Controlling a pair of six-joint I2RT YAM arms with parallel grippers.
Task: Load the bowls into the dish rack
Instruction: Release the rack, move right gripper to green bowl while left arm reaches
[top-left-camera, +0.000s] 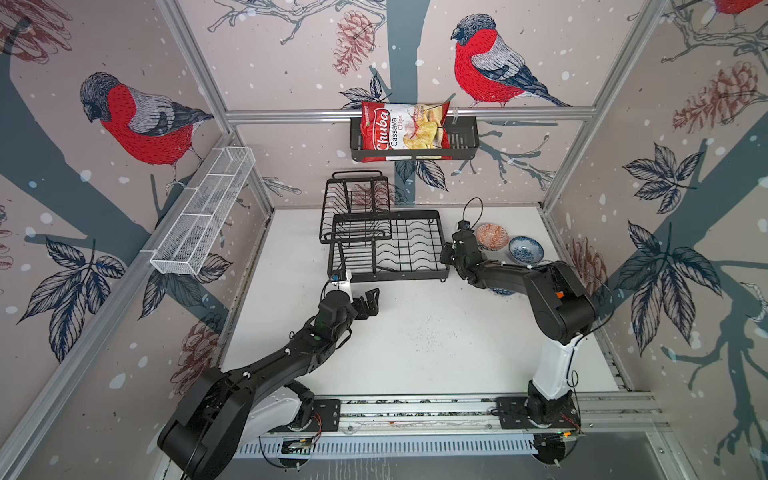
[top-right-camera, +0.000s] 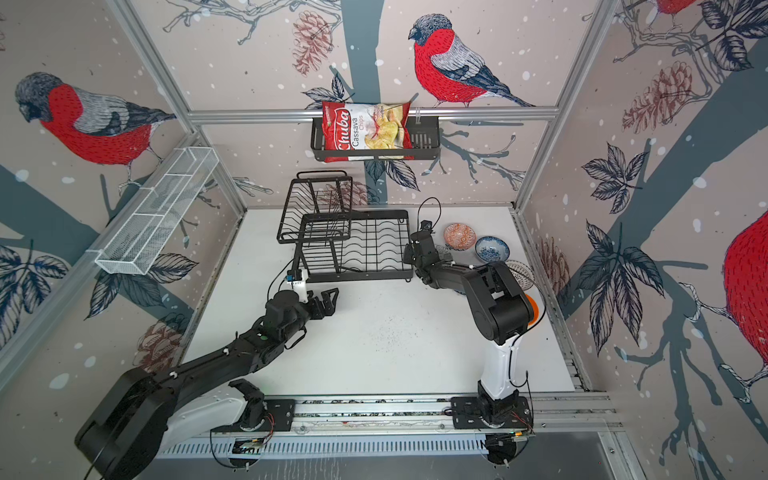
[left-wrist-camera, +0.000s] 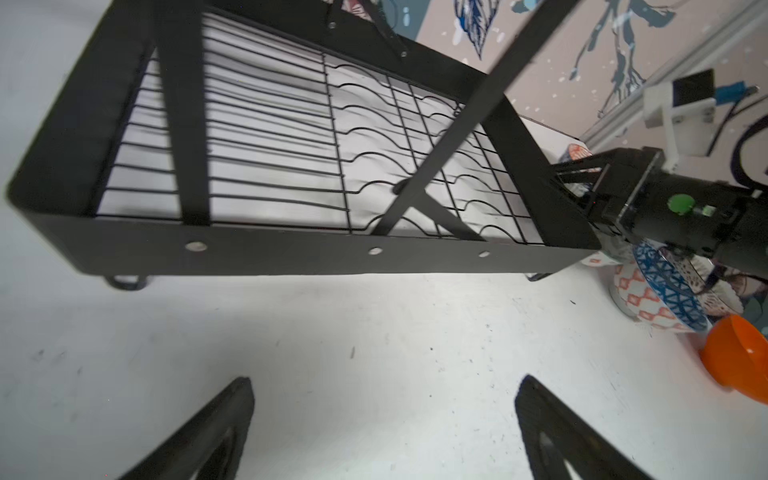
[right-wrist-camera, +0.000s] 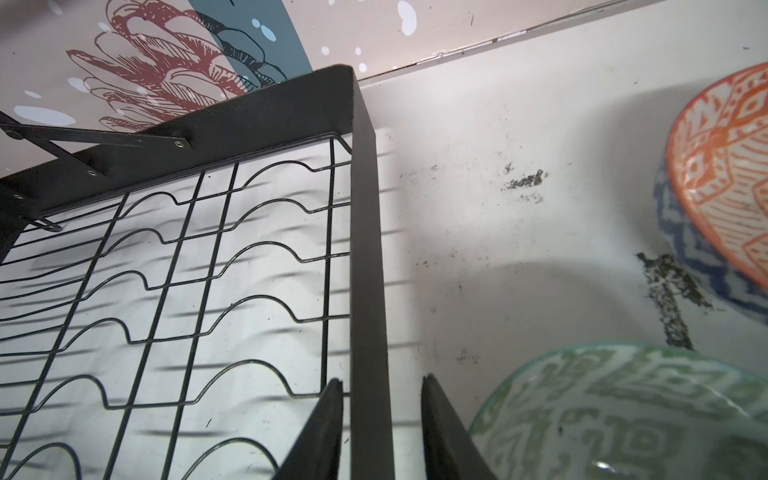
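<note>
Right tool (right-wrist-camera: 380, 384), jaws parted astride a side wall of the dish rack (right-wrist-camera: 370, 249), grips nothing; left tool (left-wrist-camera: 384, 380) hangs wide open over the tabletop (left-wrist-camera: 374, 332) in front of the rack. Rack looks empty: green bowl (right-wrist-camera: 623, 415), salmon bowl (top-left-camera: 492, 236), blue-white bowl (top-left-camera: 525, 250) and orange bowl (left-wrist-camera: 739, 357) all sit on the tabletop to its right, so loading seems not yet started.

A black wire two-tier dish rack (top-right-camera: 361, 275) stands toward twelve o'clock on the white tabletop (top-right-camera: 395, 353). The right gripper (top-right-camera: 409, 254) is at its three o'clock rim. Farther toward three o'clock, a salmon-orange patterned bowl (top-right-camera: 459, 236) and a blue-white floral bowl (top-right-camera: 492, 248) lie just beside each other. The left gripper (top-right-camera: 330, 301), jaws apart, is near the rack's six o'clock side.
</note>
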